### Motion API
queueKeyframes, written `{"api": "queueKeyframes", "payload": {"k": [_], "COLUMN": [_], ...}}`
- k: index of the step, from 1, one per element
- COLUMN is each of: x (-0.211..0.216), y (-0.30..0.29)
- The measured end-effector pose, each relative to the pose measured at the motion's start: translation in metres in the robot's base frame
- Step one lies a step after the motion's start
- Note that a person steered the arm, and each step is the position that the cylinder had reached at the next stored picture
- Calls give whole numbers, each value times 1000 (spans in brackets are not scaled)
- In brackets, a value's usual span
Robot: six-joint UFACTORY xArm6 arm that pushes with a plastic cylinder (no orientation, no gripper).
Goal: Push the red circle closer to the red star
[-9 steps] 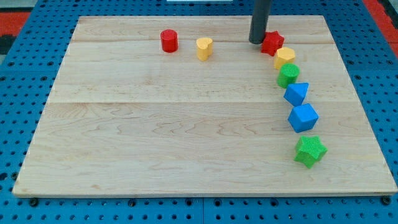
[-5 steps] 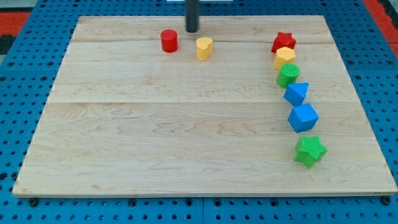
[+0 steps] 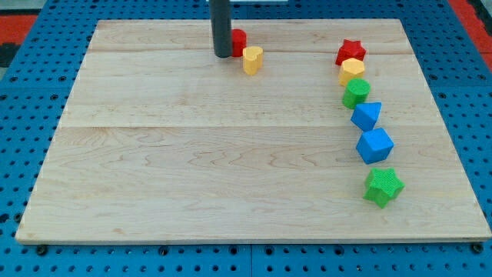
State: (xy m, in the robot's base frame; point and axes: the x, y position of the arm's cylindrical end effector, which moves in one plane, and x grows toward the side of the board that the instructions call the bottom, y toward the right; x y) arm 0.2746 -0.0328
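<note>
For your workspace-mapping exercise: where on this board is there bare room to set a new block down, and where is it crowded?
Bare wood: everything left of and below my tip, across to the right-hand column. Crowded: the top, where my tip touches the red circle beside the yellow block, and the column from the red star down to the green star.

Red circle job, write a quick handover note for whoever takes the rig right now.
My tip is down on the board at the view's top, pressed against the view's left side of the red circle, which the rod partly hides.
The red circle now sits right beside the yellow block, having shifted toward the view's right over the last second.
The red star is at the top of the column of blocks on the view's right, unmoved.
Done: first push toward the star.
Left: a wide gap remains; the yellow block lies just below the straight path, so keep pushing toward the view's right, probably steering slightly above it.
</note>
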Motion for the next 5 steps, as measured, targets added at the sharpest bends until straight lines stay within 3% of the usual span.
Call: {"api": "queueKeyframes", "payload": {"k": [2, 4, 5], "x": [-10, -35, -57], "y": [-29, 33, 20]}}
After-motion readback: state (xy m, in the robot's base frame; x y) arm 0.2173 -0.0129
